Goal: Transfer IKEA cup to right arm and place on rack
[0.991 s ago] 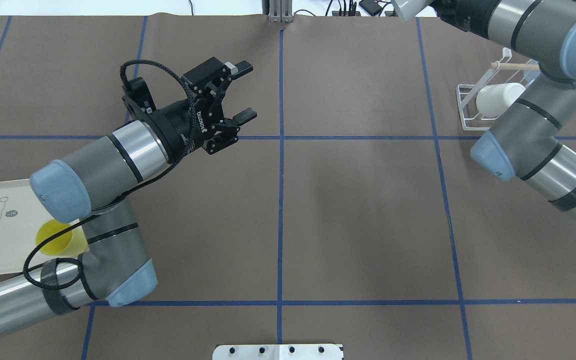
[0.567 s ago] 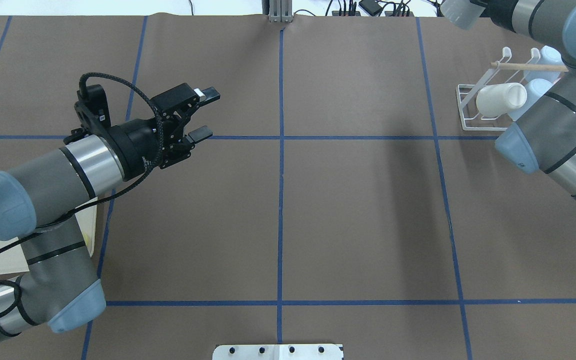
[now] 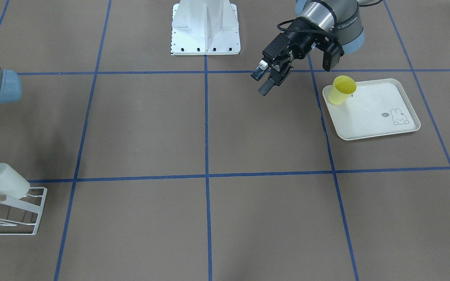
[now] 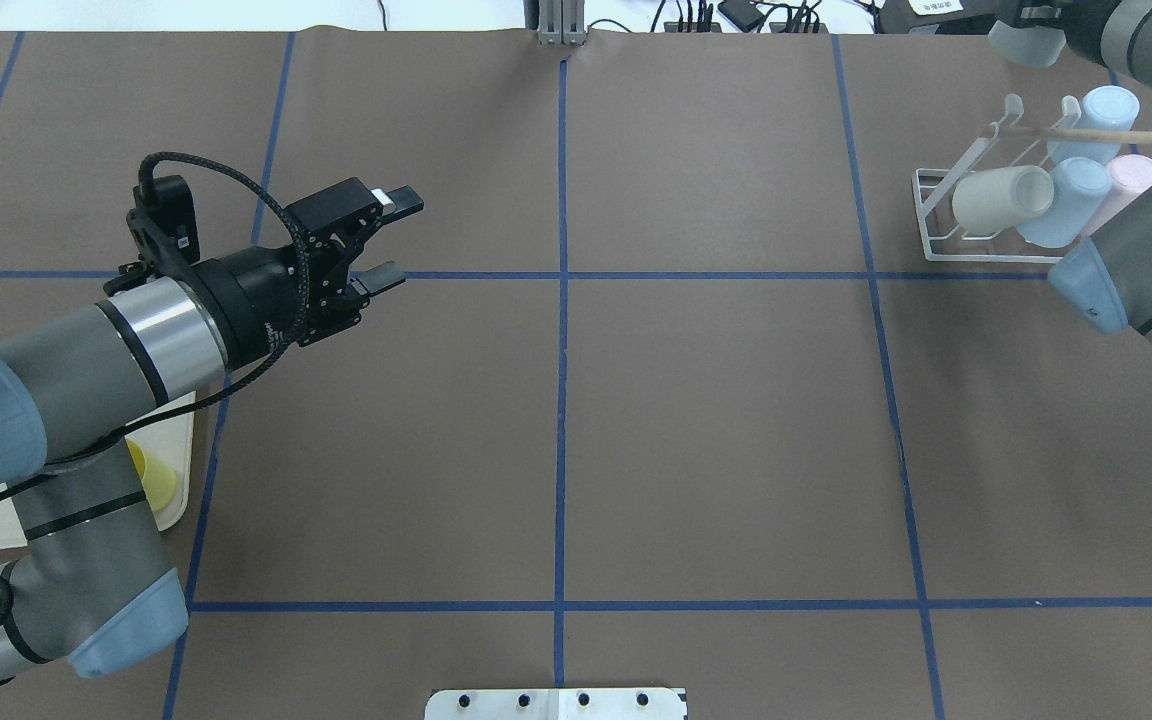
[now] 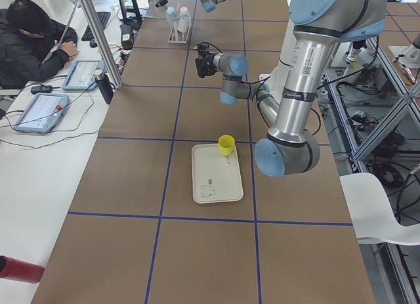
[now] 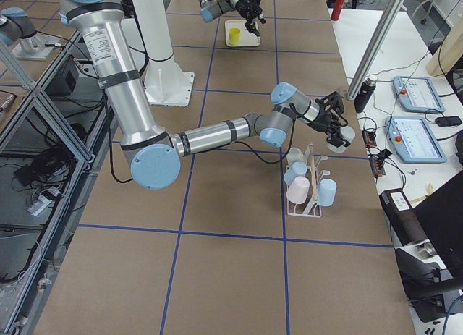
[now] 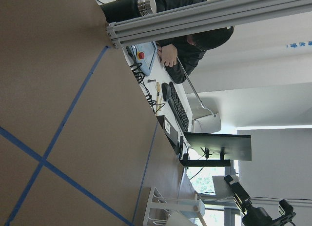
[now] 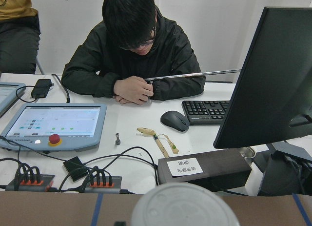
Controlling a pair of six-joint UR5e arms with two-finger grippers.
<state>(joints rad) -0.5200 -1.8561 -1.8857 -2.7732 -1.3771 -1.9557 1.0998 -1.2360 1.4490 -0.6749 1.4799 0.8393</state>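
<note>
Cup status: the pale cup (image 4: 1024,47) is clamped in the right hand (image 6: 336,126). It is held above the far right corner of the worktop (image 4: 716,420), just beyond the rack (image 4: 936,230), and it sits on no prong. In the right wrist view the cup's round end fills the bottom edge, and a seated person (image 8: 136,60) leans on a desk behind it.

Rack: a white wire frame with a thin wooden dowel (image 4: 1086,133) across the top. Four cups sit on it, some tilted. A cream cup (image 4: 1001,198) is on the side toward the worktop's centre. A light-blue cup (image 4: 1064,200) is beside it, then a pink cup (image 4: 1131,175). A second blue cup (image 4: 1108,105) sits behind these.

Left hand (image 4: 388,240): released, with its fingers spread and nothing between them. It hovers over the worktop left of the centre tape line and points toward the middle, well apart from the right hand.

Tray: a yellow cup (image 3: 342,90) stands mouth up on one corner of the cream tray (image 3: 369,130). The rabbit drawing (image 3: 399,116) is toward the opposite corner. From overhead the left arm hides most of the yellow cup and tray.
</note>
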